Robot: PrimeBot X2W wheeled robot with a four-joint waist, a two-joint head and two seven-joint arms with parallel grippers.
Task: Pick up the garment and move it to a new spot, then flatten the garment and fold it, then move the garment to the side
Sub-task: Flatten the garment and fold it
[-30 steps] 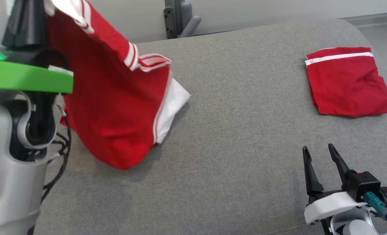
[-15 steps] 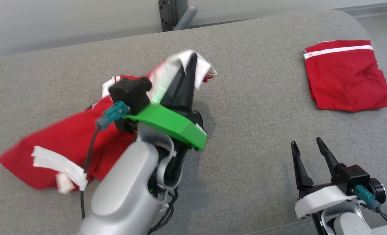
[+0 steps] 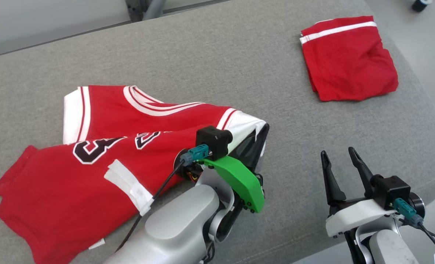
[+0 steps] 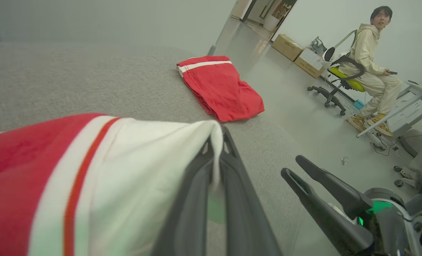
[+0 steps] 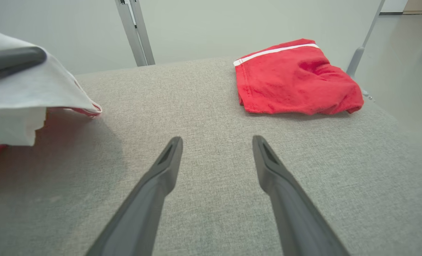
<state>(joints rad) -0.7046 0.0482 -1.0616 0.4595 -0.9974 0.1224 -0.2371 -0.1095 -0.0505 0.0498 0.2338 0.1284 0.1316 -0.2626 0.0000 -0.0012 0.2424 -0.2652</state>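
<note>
jersey [image 3: 56,190] pinched by left gripper [image 3: 264,131], right gripper [image 3: 337,152] spread.

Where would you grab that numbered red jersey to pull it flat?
Likely the white-trimmed shoulder at the far-left corner of the jersey, coming from the left: it lies flat and exposed, opposite the corner pinched by the left gripper, jaws shut, so pulling apart spreads it.

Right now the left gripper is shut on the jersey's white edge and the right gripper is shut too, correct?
No. The right gripper is open and holding nothing, as the right wrist view shows. The left gripper is shut on the jersey at its white edge.
</note>
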